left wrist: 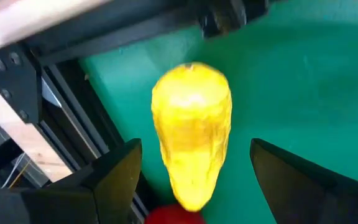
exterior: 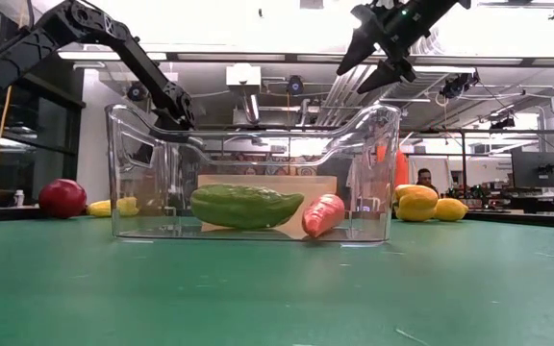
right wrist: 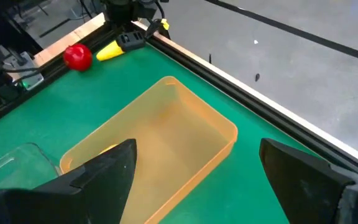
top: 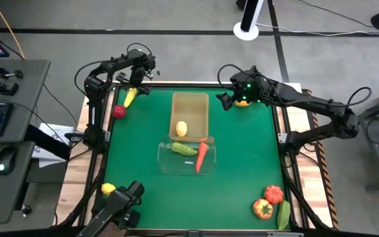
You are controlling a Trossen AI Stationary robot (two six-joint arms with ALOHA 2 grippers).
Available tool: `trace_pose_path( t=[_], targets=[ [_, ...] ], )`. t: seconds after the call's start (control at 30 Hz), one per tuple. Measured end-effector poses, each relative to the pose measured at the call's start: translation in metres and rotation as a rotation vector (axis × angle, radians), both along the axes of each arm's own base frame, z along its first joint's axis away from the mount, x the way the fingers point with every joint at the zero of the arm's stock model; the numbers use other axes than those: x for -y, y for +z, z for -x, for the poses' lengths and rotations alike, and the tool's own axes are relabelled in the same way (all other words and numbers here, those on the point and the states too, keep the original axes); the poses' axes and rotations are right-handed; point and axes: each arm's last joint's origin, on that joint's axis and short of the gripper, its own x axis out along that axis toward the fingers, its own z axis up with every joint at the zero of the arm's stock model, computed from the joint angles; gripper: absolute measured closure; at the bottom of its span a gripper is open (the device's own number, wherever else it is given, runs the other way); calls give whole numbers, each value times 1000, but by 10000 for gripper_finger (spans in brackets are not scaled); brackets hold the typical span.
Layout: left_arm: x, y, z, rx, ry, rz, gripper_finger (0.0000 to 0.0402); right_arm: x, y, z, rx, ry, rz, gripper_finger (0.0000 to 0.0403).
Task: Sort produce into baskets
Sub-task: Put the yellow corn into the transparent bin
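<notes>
A yellow banana (top: 130, 97) lies on the green mat at the far left, with a red apple (top: 119, 111) just nearer. My left gripper (top: 137, 81) hangs open above the banana; in the left wrist view its fingers stand on either side of the banana (left wrist: 191, 134) without touching. The tan basket (top: 191, 105) holds a lemon (top: 181, 128). The clear basket (top: 166, 164) holds a green cucumber (top: 184, 149) and a red carrot (top: 202, 156). My right gripper (top: 224, 100) is open and empty, raised beside the tan basket's far right corner (right wrist: 229, 134).
An orange-yellow pepper (top: 242, 103) lies under my right arm at the far edge. A tomato (top: 274, 193), another pepper (top: 262, 209) and a cucumber (top: 283, 214) lie at the near right corner. A lemon (top: 108, 189) lies at the near left, beside another black arm (top: 127, 201).
</notes>
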Motion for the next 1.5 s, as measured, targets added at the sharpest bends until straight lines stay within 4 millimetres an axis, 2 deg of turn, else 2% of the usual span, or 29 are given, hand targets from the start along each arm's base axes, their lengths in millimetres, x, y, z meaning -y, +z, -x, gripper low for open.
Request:
trace_pose_path(
  t=[0.17,0.37,0.5,0.6,0.73,0.83,0.93,1.0,1.07,1.17,1.27,1.33,1.5],
  targets=[
    [2,-4,1,-3,0,7,138,0,0,0,0,0,1,71],
    [11,-23,5,1,60,17,204,0,0,0,-3,0,5,71],
    [14,-19,1,4,30,44,251,0,0,0,6,-8,-6,71],
    [16,1,-5,42,14,5,280,0,0,0,19,-17,-27,71],
    [20,42,-13,130,-29,-124,284,-2,3,2,26,-6,-13,71],
    [35,84,-19,231,-71,-262,283,-4,13,9,62,8,25,71],
    [65,129,-28,381,-134,-356,277,-9,27,19,150,0,42,71],
    [92,158,-35,513,-185,-422,277,-14,38,27,231,-2,24,71],
    [127,188,-39,650,-253,-470,277,-21,48,36,292,3,15,71],
    [184,222,-47,832,-368,-517,277,-34,57,46,336,44,17,71],
    [242,244,-55,992,-480,-524,276,-47,62,50,366,94,7,71],
    [279,252,-58,1064,-556,-512,276,-54,63,50,380,118,-13,71],
    [354,246,-69,1079,-741,-504,275,-67,62,45,396,148,-75,71]
  ],
)
